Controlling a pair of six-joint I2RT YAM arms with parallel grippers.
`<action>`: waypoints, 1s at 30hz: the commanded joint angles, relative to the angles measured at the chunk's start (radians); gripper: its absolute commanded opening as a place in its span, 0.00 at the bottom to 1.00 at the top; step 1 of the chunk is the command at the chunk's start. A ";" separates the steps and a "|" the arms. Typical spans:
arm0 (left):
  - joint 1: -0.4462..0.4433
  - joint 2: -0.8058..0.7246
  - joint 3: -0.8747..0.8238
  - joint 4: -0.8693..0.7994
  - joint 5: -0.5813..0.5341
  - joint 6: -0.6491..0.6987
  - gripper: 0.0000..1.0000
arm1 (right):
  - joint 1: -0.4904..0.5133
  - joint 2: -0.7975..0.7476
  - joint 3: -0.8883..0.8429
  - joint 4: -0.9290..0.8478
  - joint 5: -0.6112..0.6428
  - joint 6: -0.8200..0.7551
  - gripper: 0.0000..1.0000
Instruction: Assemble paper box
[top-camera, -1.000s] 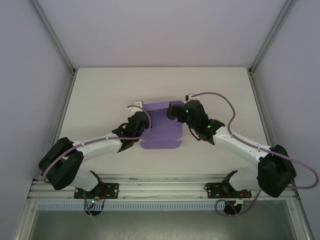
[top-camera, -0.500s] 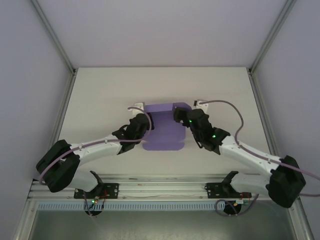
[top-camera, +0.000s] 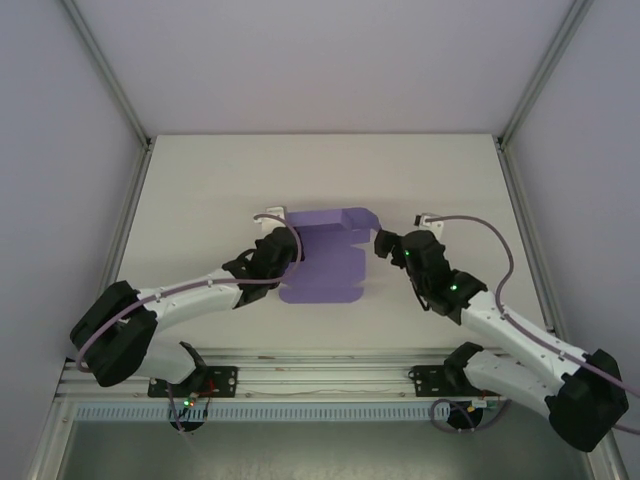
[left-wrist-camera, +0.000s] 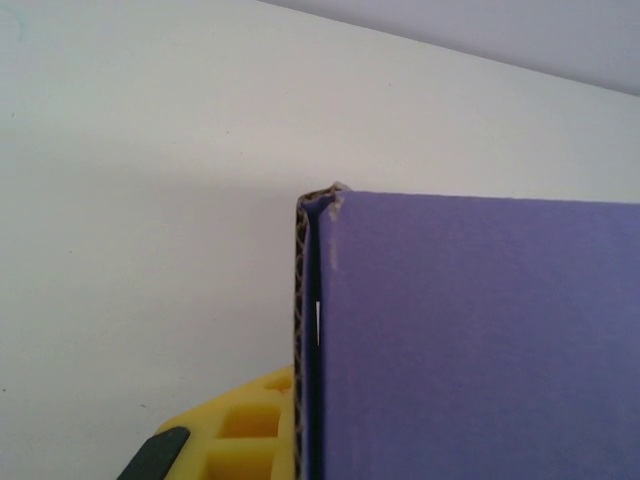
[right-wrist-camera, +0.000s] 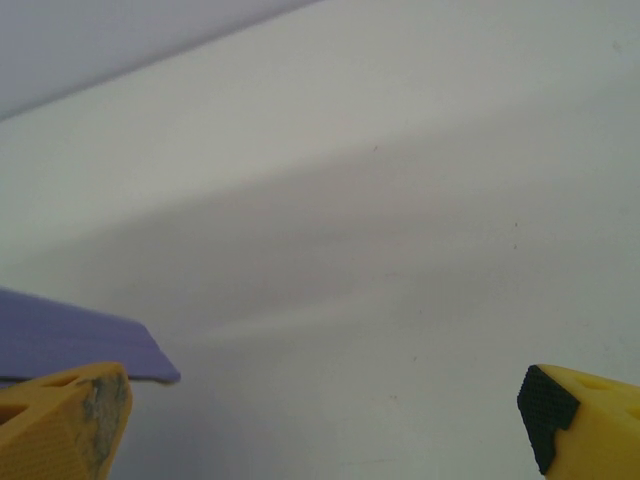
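Clamping paper box (top-camera: 325, 265) edge, left end effector (top-camera: 288, 252), right end effector (top-camera: 380, 243) apart (white table (top-camera: 200, 190))

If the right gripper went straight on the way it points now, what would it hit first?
Probably bare table, which lies ahead of the open right gripper. A corner of the paper box sits just beyond one fingertip, so that finger might clip it first; depth is unclear.

A white table (top-camera: 200, 180) stands between pale walls (top-camera: 320, 60). Metal posts (top-camera: 108, 68) rise from its far corners, and a metal rail (top-camera: 330, 378) runs along its near edge.
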 joint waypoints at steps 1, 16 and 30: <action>0.007 -0.019 0.064 -0.075 -0.019 -0.044 0.00 | -0.004 0.037 0.009 -0.046 -0.039 -0.023 1.00; 0.006 -0.018 0.055 -0.055 0.032 -0.032 0.00 | -0.004 0.086 -0.024 0.180 0.000 -0.089 1.00; 0.007 -0.023 0.042 -0.019 0.061 -0.049 0.00 | -0.004 0.282 0.073 0.344 -0.285 -0.146 1.00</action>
